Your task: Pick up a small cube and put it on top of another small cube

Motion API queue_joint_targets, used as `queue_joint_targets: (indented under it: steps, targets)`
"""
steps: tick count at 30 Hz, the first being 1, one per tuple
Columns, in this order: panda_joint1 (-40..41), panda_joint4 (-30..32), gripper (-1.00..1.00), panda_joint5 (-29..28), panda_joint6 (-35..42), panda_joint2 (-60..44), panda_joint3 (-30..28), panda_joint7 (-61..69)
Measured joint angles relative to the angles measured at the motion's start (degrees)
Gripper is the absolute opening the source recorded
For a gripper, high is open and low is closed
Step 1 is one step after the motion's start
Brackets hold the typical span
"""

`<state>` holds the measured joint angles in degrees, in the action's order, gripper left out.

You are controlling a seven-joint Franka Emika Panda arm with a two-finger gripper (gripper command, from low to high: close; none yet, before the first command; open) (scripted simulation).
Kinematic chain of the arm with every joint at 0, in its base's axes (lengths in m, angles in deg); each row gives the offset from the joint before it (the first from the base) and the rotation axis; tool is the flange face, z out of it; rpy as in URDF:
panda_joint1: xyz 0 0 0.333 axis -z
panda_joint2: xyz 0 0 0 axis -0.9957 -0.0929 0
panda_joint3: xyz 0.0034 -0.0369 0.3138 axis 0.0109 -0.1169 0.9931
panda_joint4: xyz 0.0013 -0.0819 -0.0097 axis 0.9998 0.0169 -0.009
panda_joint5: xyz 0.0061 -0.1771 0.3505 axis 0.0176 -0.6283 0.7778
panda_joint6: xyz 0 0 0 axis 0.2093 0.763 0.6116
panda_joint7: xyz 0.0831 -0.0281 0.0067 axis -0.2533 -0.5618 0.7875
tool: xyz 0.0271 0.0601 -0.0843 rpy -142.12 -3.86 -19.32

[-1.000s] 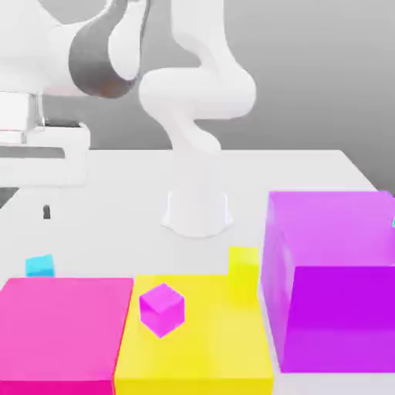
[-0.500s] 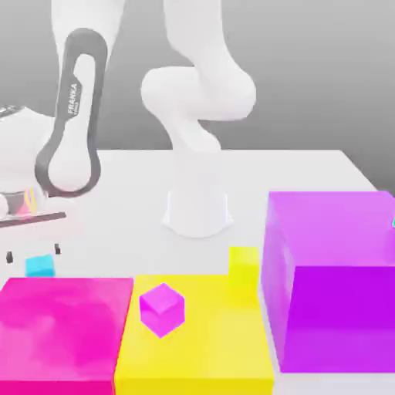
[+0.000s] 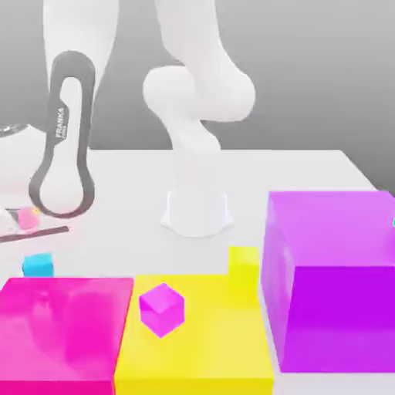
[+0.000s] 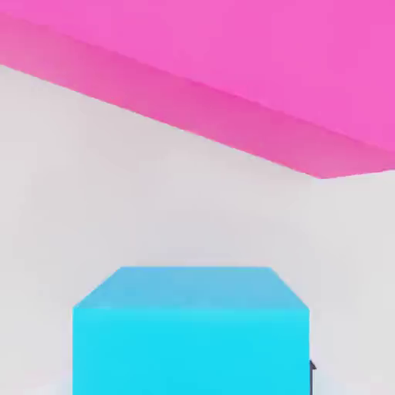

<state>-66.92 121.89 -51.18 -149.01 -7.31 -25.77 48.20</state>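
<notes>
Cyan and very small beside its neighbours, the small cube [image 3: 38,265] sits on the white table [image 3: 308,166] at the exterior view's left, just behind the back edge of the big pink block [image 3: 65,328]. In the hand view the same cube [image 4: 191,328] looms close, with bare white table beyond it and the pink block's wall [image 4: 231,77] rising as a barrier further on. The arm's hand hangs low at the exterior view's left edge, above and a little left of the cube; the gripper's fingers cannot be made out there, but they are apart, and whether they pinch the cube cannot be told. A grey-trimmed link of the arm [image 3: 65,139] stands upright above that spot, while the white base [image 3: 197,212] rests mid-table. A big yellow block [image 3: 197,339] lies touching the pink one on its right, carrying a small magenta cube [image 3: 161,308] tilted on its top. A small yellow cube [image 3: 244,270] stands at the yellow block's rear right corner, wedged against the tall purple block [image 3: 332,278] that fills the exterior view's right. A sliver of cyan [image 3: 393,222] peeks at the purple block's far right edge.
</notes>
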Motion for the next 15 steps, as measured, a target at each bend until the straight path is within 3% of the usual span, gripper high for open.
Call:
queue_joint_targets:
  steps: [5,10,15]
  targets:
    - [-5.5,2.3,-1.00,-14.1,4.5,8.1,-6.8,-10.5]
    - [-14.4,4.7,-1.00,-22.3,9.9,17.1,-2.2,-16.9]
    - [-19.3,7.1,-1.00,-26.4,15.7,25.4,5.3,-20.3]
